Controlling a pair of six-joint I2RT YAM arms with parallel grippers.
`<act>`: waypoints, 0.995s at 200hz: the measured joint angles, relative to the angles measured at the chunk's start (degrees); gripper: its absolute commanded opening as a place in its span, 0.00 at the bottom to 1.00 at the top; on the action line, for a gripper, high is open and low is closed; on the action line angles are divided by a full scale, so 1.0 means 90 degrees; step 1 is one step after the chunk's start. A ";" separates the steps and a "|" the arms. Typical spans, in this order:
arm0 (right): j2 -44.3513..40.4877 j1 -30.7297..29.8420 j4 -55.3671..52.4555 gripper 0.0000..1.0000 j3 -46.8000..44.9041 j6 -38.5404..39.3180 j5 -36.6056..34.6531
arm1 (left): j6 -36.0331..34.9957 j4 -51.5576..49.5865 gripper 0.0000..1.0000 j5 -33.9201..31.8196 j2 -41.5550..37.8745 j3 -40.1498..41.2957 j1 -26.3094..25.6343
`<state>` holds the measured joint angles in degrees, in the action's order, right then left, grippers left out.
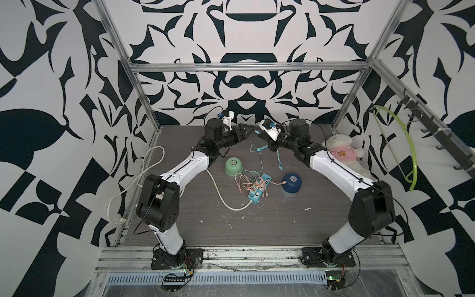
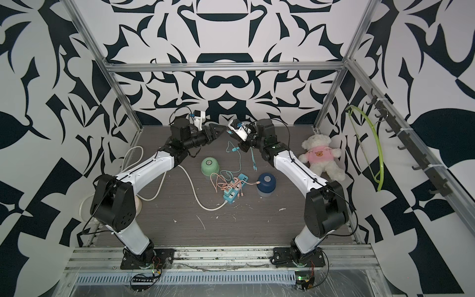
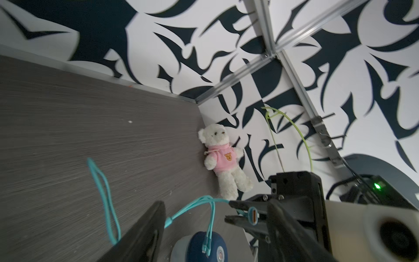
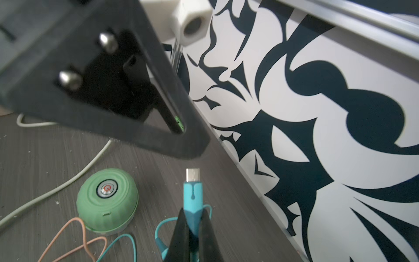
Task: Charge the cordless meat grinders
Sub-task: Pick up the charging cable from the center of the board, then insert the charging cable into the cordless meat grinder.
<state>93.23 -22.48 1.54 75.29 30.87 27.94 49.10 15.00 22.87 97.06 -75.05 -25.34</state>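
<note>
**Teal plug pinched above the tabletop**

The fingers (image 3: 145,233) of the left gripper (image 3: 215,204) are standing wide apart. Between them, the right gripper (image 3: 229,211) is pinching a teal plug (image 3: 252,215). The teal cable (image 3: 102,192) is looping over the gray tabletop (image 3: 68,113), and thin branches are hanging over the dark blue grinder (image 3: 195,247). A white teddy bear (image 3: 224,158) in pink is lying beside the wall.
</note>
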 measured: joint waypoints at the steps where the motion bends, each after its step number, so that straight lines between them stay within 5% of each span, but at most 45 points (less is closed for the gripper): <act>1: 0.0015 0.0000 -0.0044 0.00 0.0007 0.0032 -0.0002 | -0.0005 -0.0029 0.72 -0.0027 -0.0012 0.0000 0.0005; 30: 0.0631 0.0000 -0.1251 0.00 0.0321 0.0699 -0.0039 | -0.0223 -0.1375 0.67 -0.1035 -0.0459 0.0036 0.0406; 57: 0.1229 -0.0039 -0.2276 0.00 0.0631 0.1132 -0.0129 | -0.0308 -0.2161 0.63 -0.1175 -0.0539 0.0131 0.0928; 141: 0.2006 -0.0595 -0.3594 0.00 0.1746 0.1399 -0.0061 | -0.1008 -0.3099 0.56 -0.0206 0.0010 0.0328 0.1027; 199: 0.1979 -0.0845 -0.3470 0.00 0.1464 0.0874 -0.0129 | -0.1639 -0.3553 0.56 0.0131 0.0015 0.0328 0.1027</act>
<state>111.04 -30.09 -29.69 88.47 38.74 26.79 34.35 -16.97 24.05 97.19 -72.10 -16.10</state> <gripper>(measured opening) 0.048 0.561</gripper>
